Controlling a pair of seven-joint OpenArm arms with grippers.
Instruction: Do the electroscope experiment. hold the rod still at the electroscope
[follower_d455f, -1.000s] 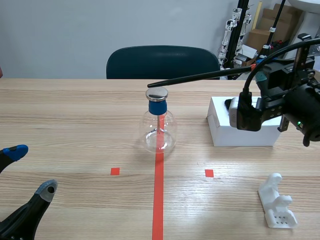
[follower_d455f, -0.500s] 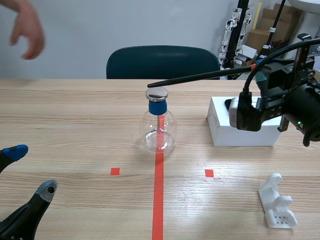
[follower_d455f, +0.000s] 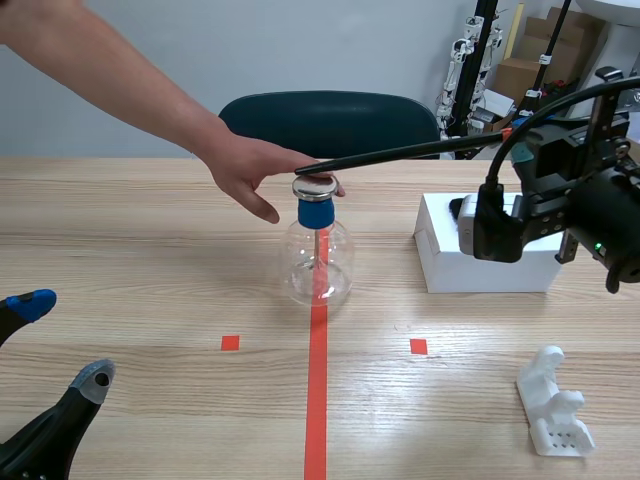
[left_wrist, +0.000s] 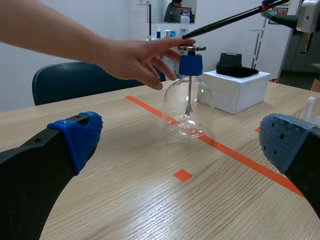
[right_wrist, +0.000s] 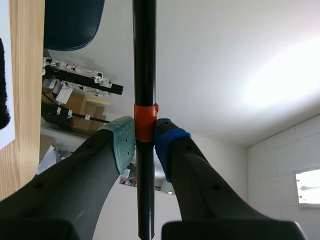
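The electroscope (follower_d455f: 317, 252) is a clear glass flask with a blue collar and a round metal cap, standing on the red tape line; it also shows in the left wrist view (left_wrist: 188, 100). A long black rod (follower_d455f: 420, 151) with an orange band reaches from the right, its tip just over the cap. My right gripper (right_wrist: 145, 137) is shut on the rod (right_wrist: 144, 75) at the band. A person's hand (follower_d455f: 262, 170) touches the metal cap from the left. My left gripper (follower_d455f: 40, 350) stays low at the near left, open and empty.
A white box (follower_d455f: 480, 255) with a black cloth on it stands right of the flask. A white plastic stand (follower_d455f: 555, 405) lies at the near right. A dark chair (follower_d455f: 325, 122) is behind the table.
A person's arm has come in from the upper left and the hand now rests on the electroscope's metal cap. The rod and both arms have not moved.
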